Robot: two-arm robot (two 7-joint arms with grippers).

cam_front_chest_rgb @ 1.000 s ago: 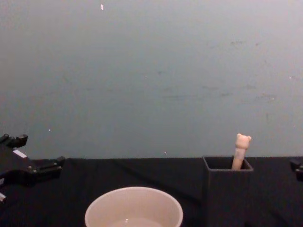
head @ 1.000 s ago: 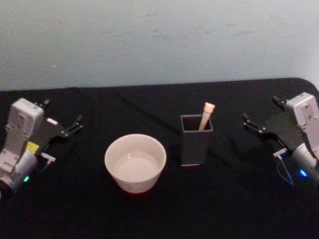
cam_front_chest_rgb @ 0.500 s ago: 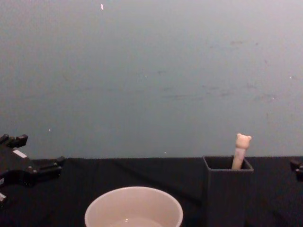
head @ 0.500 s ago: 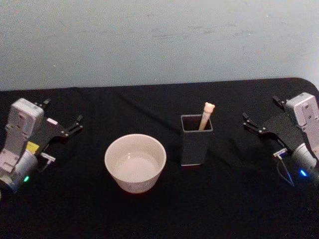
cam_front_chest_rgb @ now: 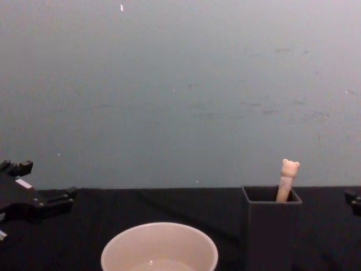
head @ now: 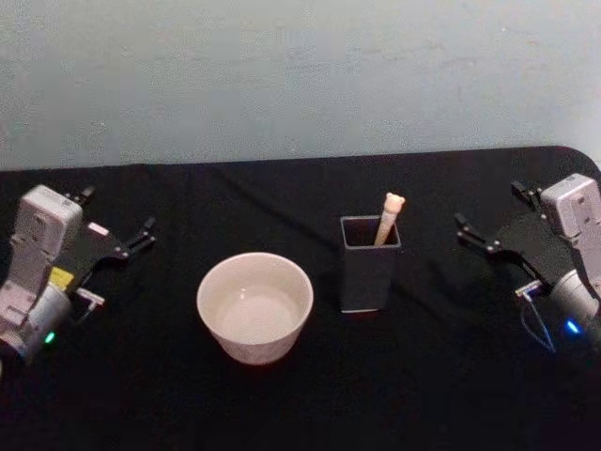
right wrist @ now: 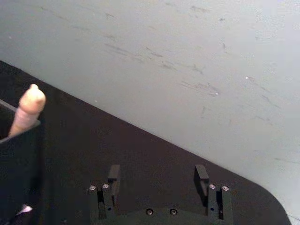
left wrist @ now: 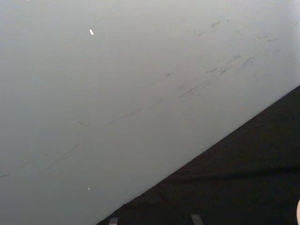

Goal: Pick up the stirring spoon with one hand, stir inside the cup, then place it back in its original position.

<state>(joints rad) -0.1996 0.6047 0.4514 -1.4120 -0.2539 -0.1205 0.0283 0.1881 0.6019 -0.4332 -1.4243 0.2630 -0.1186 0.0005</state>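
Black desk [head: 300, 404] before a pale wall, task unstarted. The spoon [head: 388, 218] stood in the grey holder [head: 368, 272], just right of the cup [head: 235, 338]. Left gripper [head: 115, 211] and right gripper [head: 488, 204] sat at opposite edges, jaws apart and empty. Grasping, stirring and return all lay ahead.

On the black cloth table [head: 300, 404], the wide round cream-white cup [head: 254, 346] sits left of, and slightly nearer than, the tall dark grey square holder [head: 368, 277] — the bear-topped beige stirring spoon [head: 388, 218] stands inside it. The left gripper [head: 120, 210] lies far left, the right gripper [head: 488, 205] far right.
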